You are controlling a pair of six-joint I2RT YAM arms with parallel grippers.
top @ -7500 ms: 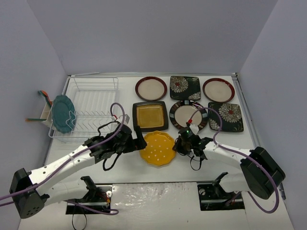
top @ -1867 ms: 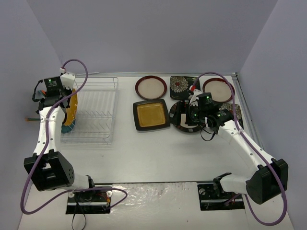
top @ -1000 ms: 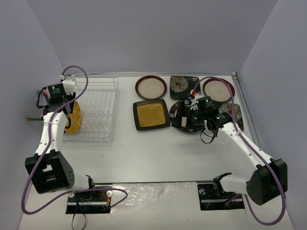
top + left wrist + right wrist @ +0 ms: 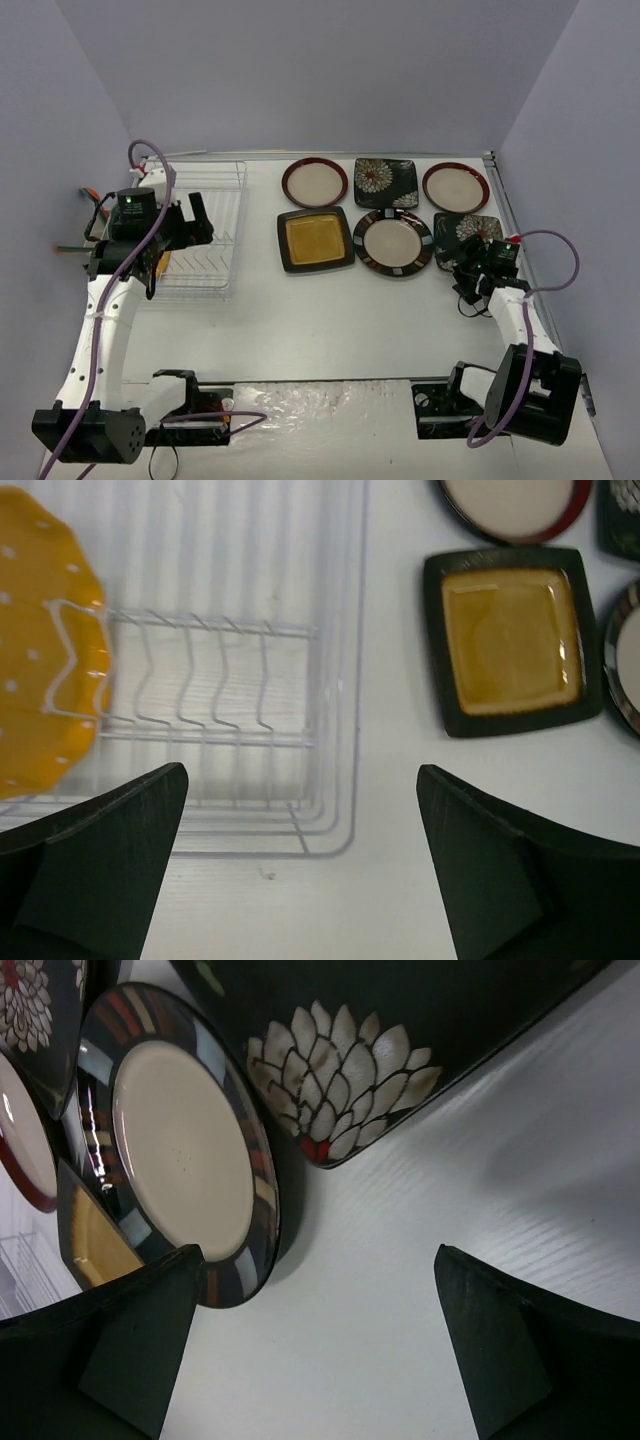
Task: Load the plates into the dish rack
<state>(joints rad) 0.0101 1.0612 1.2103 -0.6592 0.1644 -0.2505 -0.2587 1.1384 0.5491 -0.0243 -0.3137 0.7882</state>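
Your clear wire dish rack (image 4: 220, 200) sits by the counter's left edge, toward the far-left corner. The yellow dotted plate (image 4: 40, 645) is at its end nearest that edge, apparently propped among the wire dividers, though its tilt is hard to read. Six plates lie flat toward the far-right corner: along the far edge a red-rimmed cream round (image 4: 314, 182), a black floral square (image 4: 385, 182) and another red-rimmed round (image 4: 455, 187). In front of them lie a black-amber square (image 4: 315, 239), a dark-striped cream round (image 4: 392, 242) and a second floral square (image 4: 462, 229).
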